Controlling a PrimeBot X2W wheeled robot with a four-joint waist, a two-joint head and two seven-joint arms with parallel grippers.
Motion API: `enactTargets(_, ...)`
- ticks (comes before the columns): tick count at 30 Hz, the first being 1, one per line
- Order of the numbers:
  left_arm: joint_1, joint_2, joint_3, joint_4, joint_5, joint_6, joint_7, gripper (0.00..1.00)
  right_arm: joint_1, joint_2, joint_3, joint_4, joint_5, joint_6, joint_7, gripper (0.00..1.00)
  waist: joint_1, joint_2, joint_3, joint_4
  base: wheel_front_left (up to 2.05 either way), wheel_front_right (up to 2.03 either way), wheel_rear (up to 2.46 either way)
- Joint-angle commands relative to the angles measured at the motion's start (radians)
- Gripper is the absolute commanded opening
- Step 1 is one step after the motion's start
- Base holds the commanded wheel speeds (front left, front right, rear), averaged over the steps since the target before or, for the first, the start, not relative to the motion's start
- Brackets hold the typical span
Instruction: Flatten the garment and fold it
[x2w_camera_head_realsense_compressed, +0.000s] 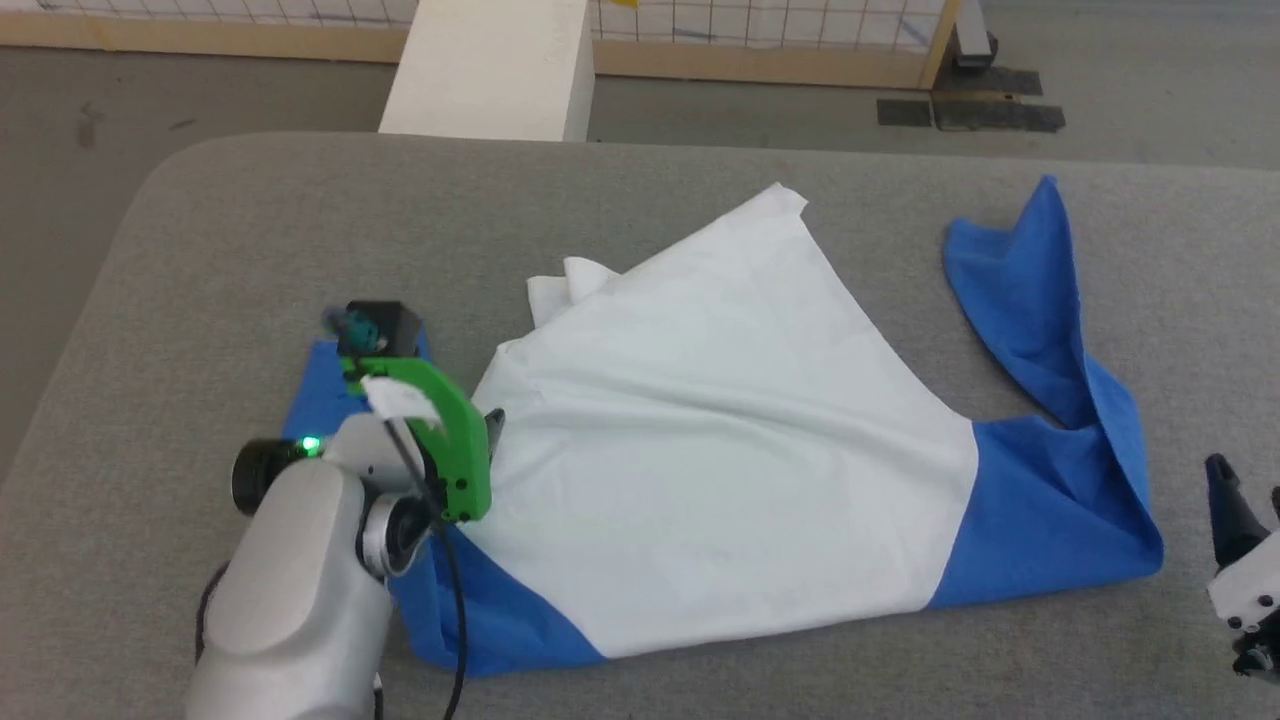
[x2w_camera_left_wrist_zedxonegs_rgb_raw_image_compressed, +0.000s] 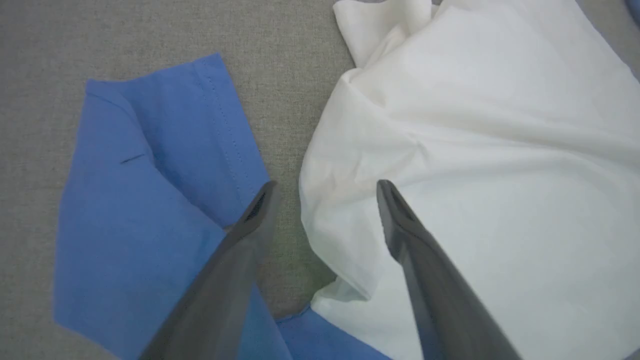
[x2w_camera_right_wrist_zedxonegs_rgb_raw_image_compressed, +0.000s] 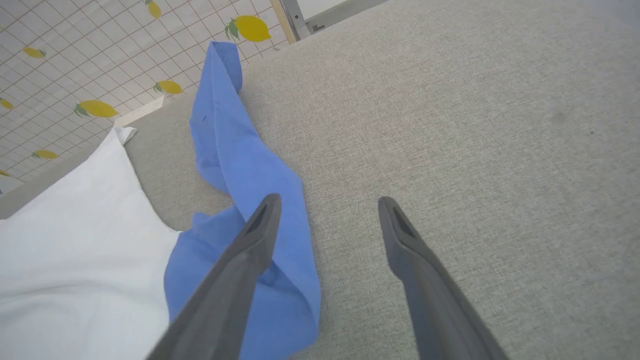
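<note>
Shirt (x2w_camera_head_realsense_compressed: 720, 430) long axis left-right across mid frame. Left gripper (x2w_camera_left_wrist_zedxonegs_rgb_raw_image_compressed: 326, 184) jaws spread, directly over its left end. Right gripper (x2w_camera_right_wrist_zedxonegs_rgb_raw_image_compressed: 328, 199) spread, empty, just off blue right end.

the garment (x2w_camera_head_realsense_compressed: 720, 440) has a plain white body with bright blue sleeves and a bright blue shoulder band; a seam on one sleeve shows as a slightly darker blue line of stitching. the table (x2w_camera_head_realsense_compressed: 200, 250) is light grey woven fabric, finely flecked. the left gripper (x2w_camera_left_wrist_zedxonegs_rgb_raw_image_compressed: 325, 187) and right gripper (x2w_camera_right_wrist_zedxonegs_rgb_raw_image_compressed: 330, 200) have matte dark grey fingers. the left arm (x2w_camera_head_realsense_compressed: 300, 560) is silver-grey, with a vivid green bracket (x2w_camera_head_realsense_compressed: 450, 430), a small glowing green light and a black cable. the box (x2w_camera_head_realsense_compressed: 490, 70) is plain white. the floor (x2w_camera_head_realsense_compressed: 100, 100) is dull grey-green. the panel (x2w_camera_right_wrist_zedxonegs_rgb_raw_image_compressed: 75, 60) is white with a thin dark grid and yellow lemons with green leaves, edged by a pale wood frame (x2w_camera_head_realsense_compressed: 760, 62).
</note>
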Motion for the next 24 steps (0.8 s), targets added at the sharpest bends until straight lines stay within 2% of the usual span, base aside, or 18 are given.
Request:
enactTargets(1,-0.042,0.01,-0.015,0.022,0.017,-0.01,0.009,1.0,-0.012,0.0,0.01,0.0,0.004,-0.002,-0.007,1.0,0.0,0.0065,0.028,-0.024,0.0,0.0,0.0)
enactTargets(6,-0.113,0.02,-0.07,0.139,0.064,-0.03,0.02,1.0,-0.021,0.0,0.033,0.005,0.004,-0.002,-0.009,1.0,0.0,0.0065,0.069,-0.054,0.0,0.0,0.0)
enactTargets(13,-0.14,0.024,-0.099,0.304,0.08,-0.026,0.06,1.0,-0.031,0.0,0.056,0.009,0.007,-0.002,-0.018,1.0,0.0,0.0065,0.1,-0.077,0.0,0.0,0.0)
enactTargets(14,-0.142,0.019,-0.094,0.321,0.07,-0.025,0.067,0.83,-0.03,0.0,0.059,0.011,0.007,-0.002,-0.018,1.0,0.0,0.0065,0.102,-0.078,0.0,0.0,0.0)
enactTargets(15,-0.144,0.016,-0.091,0.33,0.063,-0.028,0.067,0.28,-0.03,0.0,0.061,0.012,0.007,-0.002,-0.019,1.0,0.0,0.0065,0.104,-0.079,0.0,0.0,0.0)
enactTargets(16,-0.149,0.014,-0.085,0.335,0.055,-0.03,0.054,0.0,-0.031,0.0,0.064,0.012,0.008,-0.002,-0.021,1.0,0.0,0.0065,0.108,-0.079,0.0,0.0,0.0)
enactTargets(21,-0.199,0.016,-0.034,0.33,0.013,-0.033,-0.039,0.0,-0.043,0.0,0.085,0.012,0.011,-0.002,-0.028,1.0,0.0,0.0065,0.13,-0.091,0.0,0.0,0.0)
enactTargets(24,-0.261,0.042,0.0,0.318,0.004,-0.026,-0.106,0.0,-0.058,0.0,0.107,0.01,0.017,-0.002,-0.031,1.0,0.0,0.0065,0.161,-0.112,0.0,0.0,0.0)
